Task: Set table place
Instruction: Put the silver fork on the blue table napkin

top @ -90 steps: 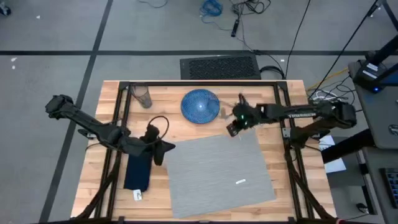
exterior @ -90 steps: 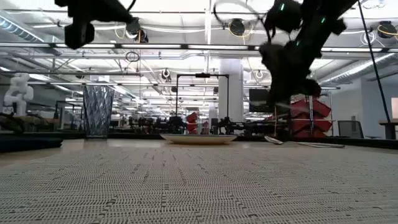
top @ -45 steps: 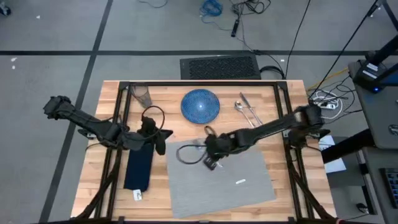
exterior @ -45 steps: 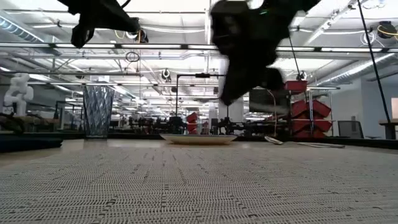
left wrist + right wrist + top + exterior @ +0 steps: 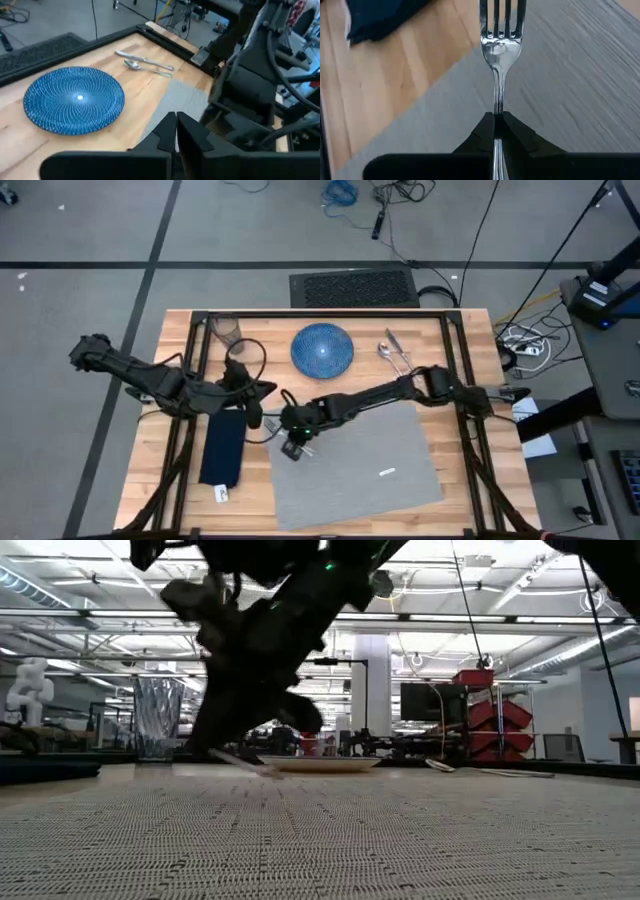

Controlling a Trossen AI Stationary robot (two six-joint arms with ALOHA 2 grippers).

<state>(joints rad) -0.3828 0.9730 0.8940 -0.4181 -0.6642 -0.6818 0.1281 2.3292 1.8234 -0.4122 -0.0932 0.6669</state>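
Right gripper: the right gripper [image 5: 293,446] reaches across to the left edge of the mat [image 5: 350,465], fingers [image 5: 516,131] pinched tight on the fork [image 5: 500,40] at its narrow neck, tines pointing out ahead of the wrist.
Fork position: in the right wrist view the tines lie over the border between mat and bare table [image 5: 440,330], with the napkin [image 5: 222,450] just beyond; the low view shows it slanting down, tip low over the mat or touching it, I cannot tell which.
Fork handling: judged light, rigid and slick polished metal; a thin neck gives 2 pads little to bite on, so it could pivot or slide if knocked against the weave. Holding it nearer the balance point of the handle would steady it.
Left gripper: the left gripper [image 5: 252,406] hovers beside the top of the napkin, near the mat's corner, fingers [image 5: 167,131] pressed together with nothing between them.
Plate: the plate [image 5: 322,348] sits on bare wood behind the mat, not yet on it; likely heavy, hard and breakable, best taken by the rim.
Knife and spoon: knife [image 5: 399,352] and spoon [image 5: 388,358] lie side by side to the plate's right, flat on wood, so hard to get under.
Glass: the glass [image 5: 229,334] stands upright at the far left corner; fragile and smooth.
Napkin handling: soft, limp, will fold when lifted.
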